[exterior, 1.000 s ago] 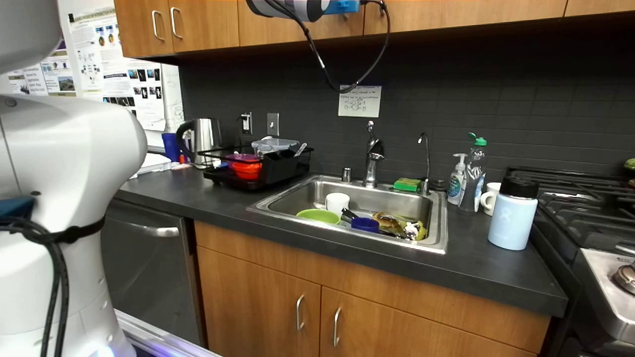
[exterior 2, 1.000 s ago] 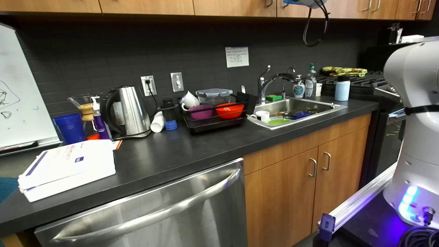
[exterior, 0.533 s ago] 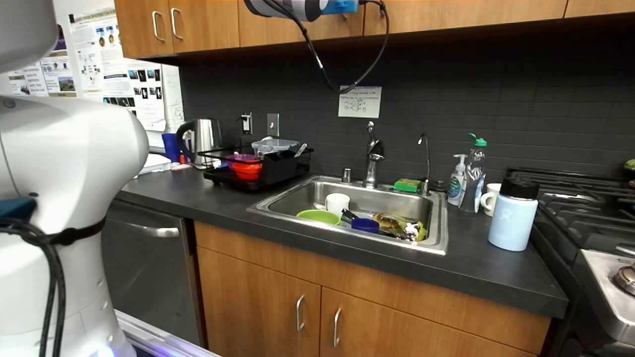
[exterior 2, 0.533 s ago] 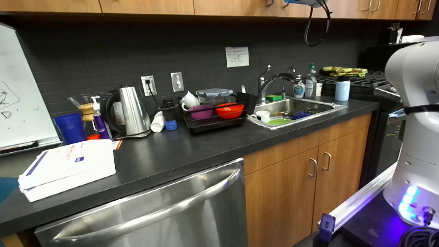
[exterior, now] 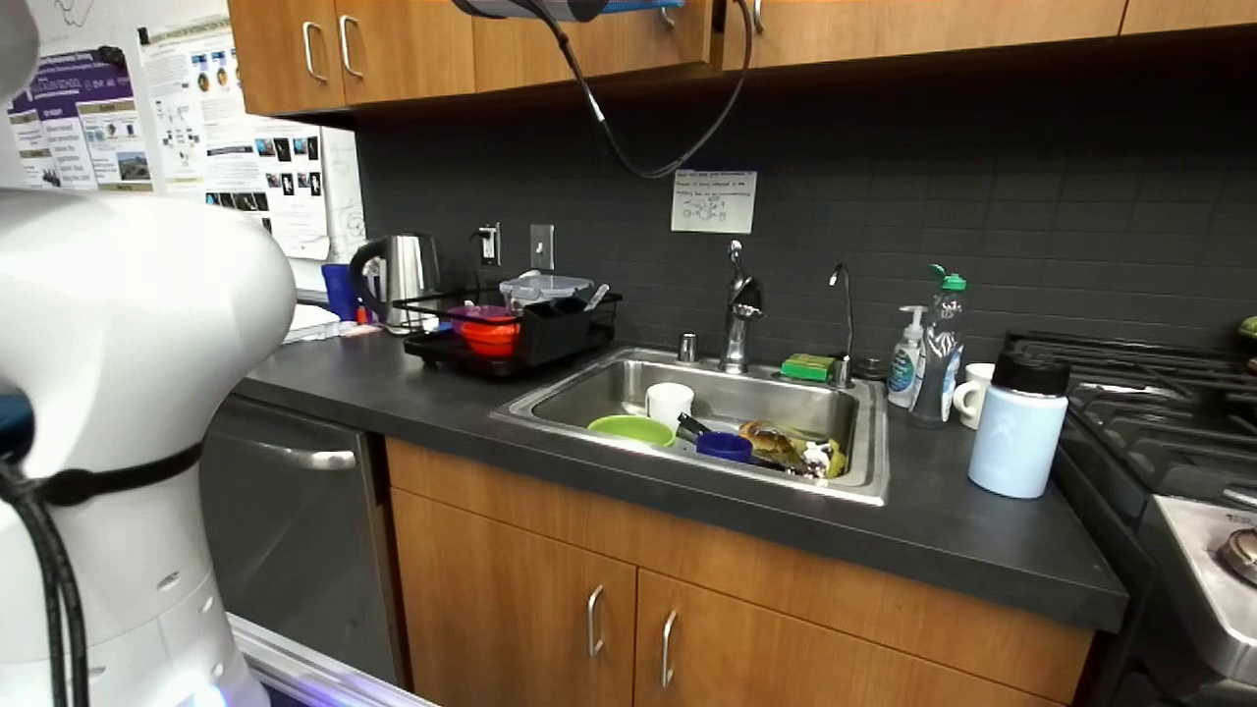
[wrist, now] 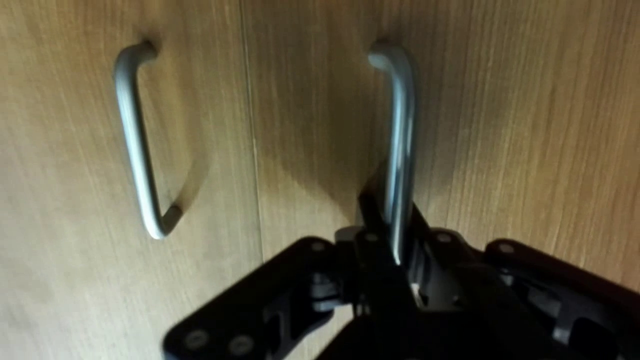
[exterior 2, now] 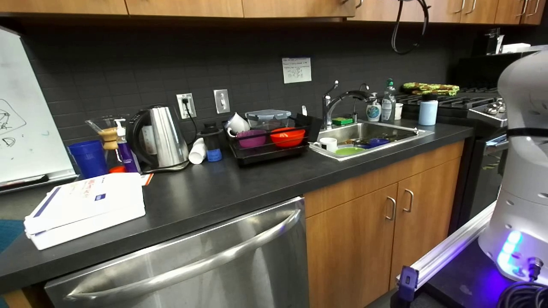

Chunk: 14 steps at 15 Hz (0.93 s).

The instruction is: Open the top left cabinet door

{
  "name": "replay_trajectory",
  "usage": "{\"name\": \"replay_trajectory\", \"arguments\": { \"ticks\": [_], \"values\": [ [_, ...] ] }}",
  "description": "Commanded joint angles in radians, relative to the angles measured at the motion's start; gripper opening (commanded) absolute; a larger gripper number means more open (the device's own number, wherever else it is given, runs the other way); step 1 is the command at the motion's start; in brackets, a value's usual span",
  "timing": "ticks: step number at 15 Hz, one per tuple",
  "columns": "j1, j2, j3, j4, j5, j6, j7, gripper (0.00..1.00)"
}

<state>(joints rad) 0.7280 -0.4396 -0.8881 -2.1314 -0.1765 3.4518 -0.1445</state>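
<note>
The top left cabinet door (exterior: pixel 520 59) hung in the upper row above the desk (exterior: pixel 452 398), slightly ajar: in both exterior views its free edge stood a little proud of the neighbouring door (exterior: pixel 913 27). Its silver handle (wrist: pixel 403 125) showed in the wrist view, where the pincer (wrist: pixel 394 212) had closed in tight on both sides of the bar, toward one end, and had hold of it. Across the seam, a second handle (wrist: pixel 134 130) was untouched. In an exterior view a black cable (exterior: pixel 597 110) looped down from the arm, and a handwritten note (exterior: pixel 714 201) was fixed to the dark wall below the cabinets.

On the desk, a black dish rack (exterior 2: pixel 272 156) with a purple bowl (exterior 2: pixel 251 143) and a red bowl (exterior 2: pixel 287 140) stood just beside the sink (exterior: pixel 869 452). The sink held a white mug (exterior: pixel 669 403), a green bowl (exterior: pixel 628 428) and a blue bowl (exterior: pixel 724 447). A pale blue flask (exterior: pixel 1016 442) stood near the stove (exterior: pixel 1193 550). A steel kettle (exterior 2: pixel 168 137) was beyond the rack, away from the sink.
</note>
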Motion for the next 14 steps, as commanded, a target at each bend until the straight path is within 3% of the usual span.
{"name": "replay_trajectory", "arguments": {
  "ticks": [1,3,7,10,14],
  "values": [
    [-0.252,-0.040,0.144,-0.103,0.046,0.008,0.039,0.03],
    [-0.360,-0.053,0.243,-0.140,0.061,0.005,0.053,0.03],
    [-0.480,-0.103,0.372,-0.205,0.109,0.001,0.027,0.03],
    [-0.437,-0.174,0.355,-0.271,0.064,-0.001,0.016,0.03],
    [-0.303,-0.303,0.270,-0.323,-0.018,-0.024,0.014,0.03]
  ]
}}
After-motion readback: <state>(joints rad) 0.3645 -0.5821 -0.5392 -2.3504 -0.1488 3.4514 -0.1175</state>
